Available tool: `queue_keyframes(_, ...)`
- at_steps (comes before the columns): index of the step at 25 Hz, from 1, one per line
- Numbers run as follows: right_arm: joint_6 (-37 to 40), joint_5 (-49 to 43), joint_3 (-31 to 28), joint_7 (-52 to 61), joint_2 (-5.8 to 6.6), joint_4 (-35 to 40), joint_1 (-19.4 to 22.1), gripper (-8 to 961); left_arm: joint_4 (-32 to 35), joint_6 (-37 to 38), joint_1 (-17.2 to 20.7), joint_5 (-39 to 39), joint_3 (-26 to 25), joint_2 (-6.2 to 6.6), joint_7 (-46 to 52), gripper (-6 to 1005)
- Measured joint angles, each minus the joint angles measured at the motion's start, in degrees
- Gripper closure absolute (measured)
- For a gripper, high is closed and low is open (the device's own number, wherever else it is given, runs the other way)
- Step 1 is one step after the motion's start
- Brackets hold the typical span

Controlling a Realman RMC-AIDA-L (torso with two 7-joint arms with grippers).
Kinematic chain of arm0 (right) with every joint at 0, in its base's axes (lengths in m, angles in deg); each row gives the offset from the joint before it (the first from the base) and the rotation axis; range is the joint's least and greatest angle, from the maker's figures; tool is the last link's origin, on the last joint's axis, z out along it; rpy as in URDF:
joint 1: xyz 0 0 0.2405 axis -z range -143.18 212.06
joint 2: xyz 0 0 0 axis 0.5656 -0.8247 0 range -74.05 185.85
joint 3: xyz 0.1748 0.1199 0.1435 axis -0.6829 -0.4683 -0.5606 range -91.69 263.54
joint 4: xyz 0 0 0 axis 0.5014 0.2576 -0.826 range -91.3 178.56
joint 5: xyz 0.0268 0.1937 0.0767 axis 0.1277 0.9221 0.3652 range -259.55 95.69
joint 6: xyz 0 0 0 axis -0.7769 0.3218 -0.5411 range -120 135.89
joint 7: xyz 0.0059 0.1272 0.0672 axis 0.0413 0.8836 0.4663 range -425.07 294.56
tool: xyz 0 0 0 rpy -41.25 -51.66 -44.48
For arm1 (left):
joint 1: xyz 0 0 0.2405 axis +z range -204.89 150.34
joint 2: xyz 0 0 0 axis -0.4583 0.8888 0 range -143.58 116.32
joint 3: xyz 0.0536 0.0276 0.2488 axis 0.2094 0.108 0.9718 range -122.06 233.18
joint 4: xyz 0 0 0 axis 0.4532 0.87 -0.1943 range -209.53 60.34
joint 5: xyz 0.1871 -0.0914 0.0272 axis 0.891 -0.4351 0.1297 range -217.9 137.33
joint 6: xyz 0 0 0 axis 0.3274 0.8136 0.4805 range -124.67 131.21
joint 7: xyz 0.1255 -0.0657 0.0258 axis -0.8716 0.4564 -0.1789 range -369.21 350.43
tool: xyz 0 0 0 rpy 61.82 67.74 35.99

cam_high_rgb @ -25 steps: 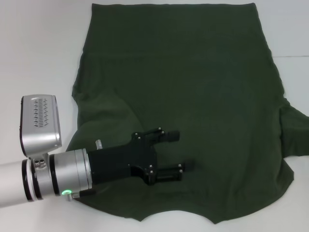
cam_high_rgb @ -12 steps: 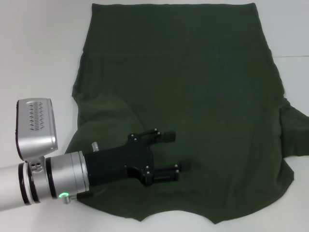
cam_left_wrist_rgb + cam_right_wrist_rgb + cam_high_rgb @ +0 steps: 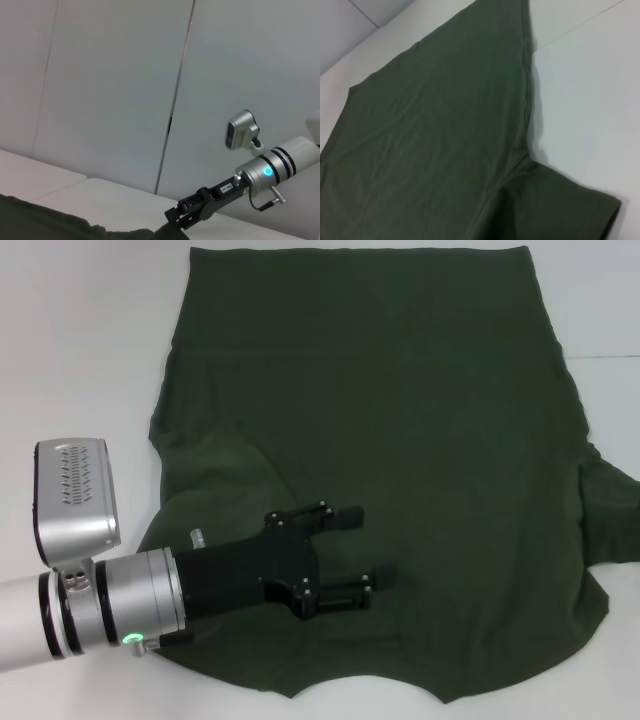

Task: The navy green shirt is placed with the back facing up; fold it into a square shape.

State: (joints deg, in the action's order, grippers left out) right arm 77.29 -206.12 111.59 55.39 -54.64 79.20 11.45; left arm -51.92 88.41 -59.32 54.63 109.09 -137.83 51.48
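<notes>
Head view: 1 navy green shirt, 1 spread left pincer.

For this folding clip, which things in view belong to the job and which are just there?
Job:
- shirt, spread flat, its left side folded in
- left gripper, open, over the shirt's near left part

Just there:
- white table
- the other arm, seen only in the left wrist view, its gripper by the shirt's edge

Bare bench flanks the navy green shirt; only the left gripper, jaws apart, blocks its near-left part.
</notes>
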Motion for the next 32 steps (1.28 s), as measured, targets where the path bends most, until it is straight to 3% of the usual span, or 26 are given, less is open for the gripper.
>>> queue_keyframes(8,-0.1,0.0,0.2,-0.7,-0.29,-0.8,-0.3,65,0.5,0.0,-0.1,0.0,-0.1,0.01,0.2,181)
queue_keyframes(19,0.6,0.4,-0.4,-1.8,-0.47,-0.9,0.2,471,0.6,-0.1,-0.1,-0.1,-0.2,0.01,0.3,182)
queue_keyframes(24,0.7,0.5,-1.0,-1.8,-0.63,-0.9,0.2,721,0.6,-0.1,-0.1,-0.2,-0.2,0.01,0.3,182)
queue_keyframes(32,1.5,0.4,-2.4,-1.3,0.24,-0.4,1.3,864,0.6,-0.1,0.0,-0.2,-0.2,-0.03,0.4,181)
